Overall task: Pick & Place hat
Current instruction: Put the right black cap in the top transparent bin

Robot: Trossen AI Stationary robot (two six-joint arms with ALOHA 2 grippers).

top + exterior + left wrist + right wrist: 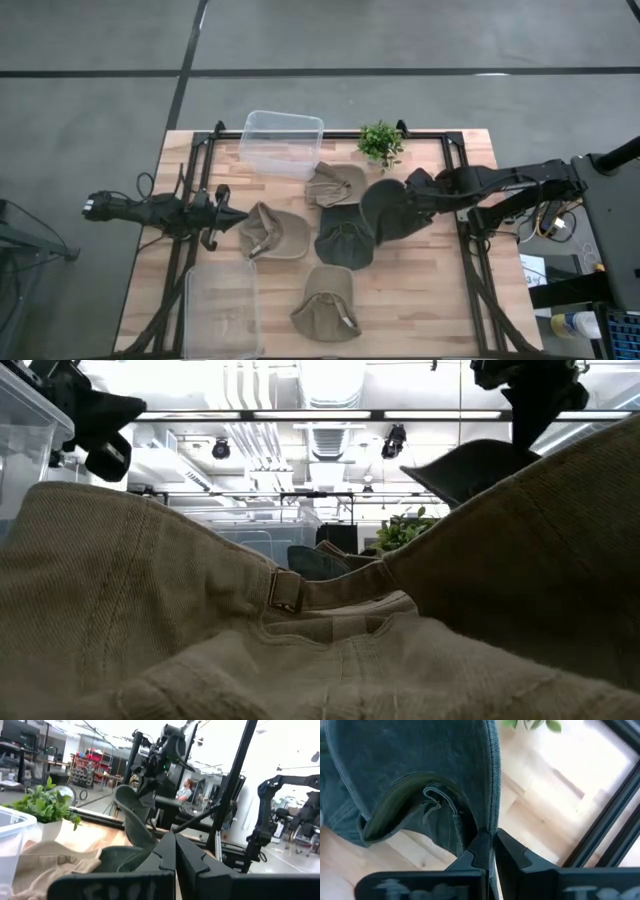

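My right gripper [412,192] is shut on a dark green hat [388,212] at the table's right middle. The hat also shows in the left wrist view [131,815] and the low view [478,464]. My left gripper [236,213] is shut and empty, just left of a tan hat [274,233] that lies on the table. A second dark hat [345,243], a tan hat [335,184] and an olive hat [328,303] also lie on the table. My right gripper pinches the dark green hat's stitched edge [491,815] between its two fingers, which lie across that edge. The held edge stands raised, and the rest of the hat hangs below it [120,856]. Whether its lower part is clear of the table, I cannot tell.
A clear bin [282,142] stands at the far edge and another [222,310] at the near left. A small green plant [380,142] stands at the far edge, close to the right arm. Black frame rails [470,250] run along both sides.
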